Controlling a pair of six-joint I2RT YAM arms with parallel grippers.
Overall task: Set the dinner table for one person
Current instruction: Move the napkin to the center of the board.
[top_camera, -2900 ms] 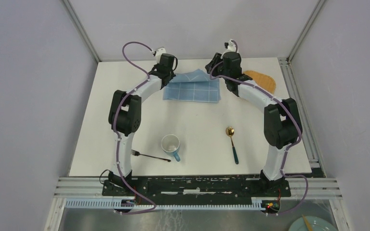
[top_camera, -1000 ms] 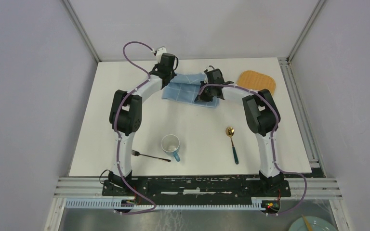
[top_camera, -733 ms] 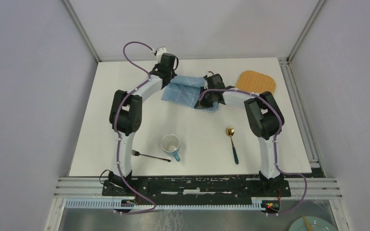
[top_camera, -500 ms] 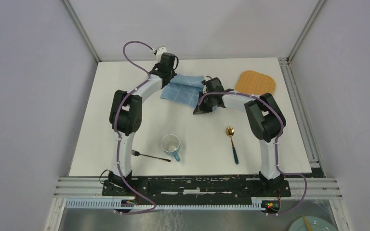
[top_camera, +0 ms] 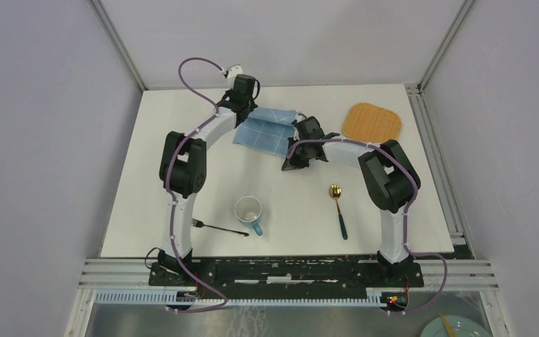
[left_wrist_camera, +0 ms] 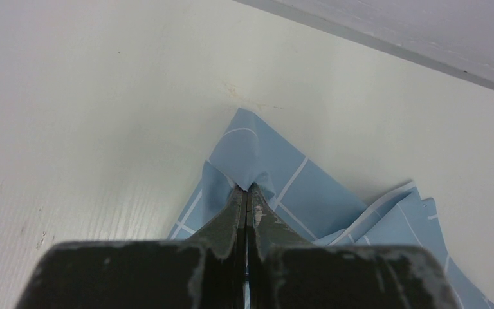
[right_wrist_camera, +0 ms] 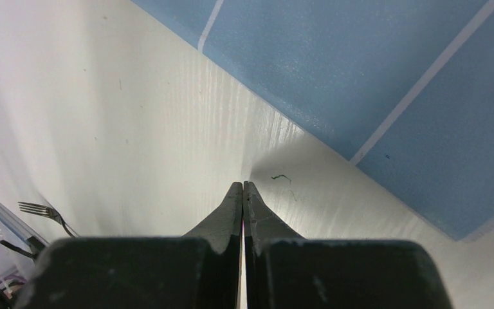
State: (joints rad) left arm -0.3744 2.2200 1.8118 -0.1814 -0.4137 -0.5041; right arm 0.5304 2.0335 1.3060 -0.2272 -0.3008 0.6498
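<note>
The blue checked cloth (top_camera: 267,130) lies partly folded on the far middle of the white dinner table (top_camera: 288,203). My left gripper (top_camera: 247,112) is shut on the cloth's far corner, which puckers between the fingertips in the left wrist view (left_wrist_camera: 247,188). My right gripper (top_camera: 288,165) is shut and empty, low over bare table just near of the cloth's near right edge. In the right wrist view its tips (right_wrist_camera: 243,184) are over white table, with the cloth (right_wrist_camera: 373,84) beyond them.
A white cup with a blue handle (top_camera: 249,210) and a fork (top_camera: 217,228) lie near left; the fork also shows in the right wrist view (right_wrist_camera: 38,209). A gold spoon with a teal handle (top_camera: 338,210) lies near right. A bamboo mat (top_camera: 372,121) sits far right.
My right arm swung from the cloth's far right side to its near side, and the cloth's right part was drawn nearer. My left gripper kept its hold.
</note>
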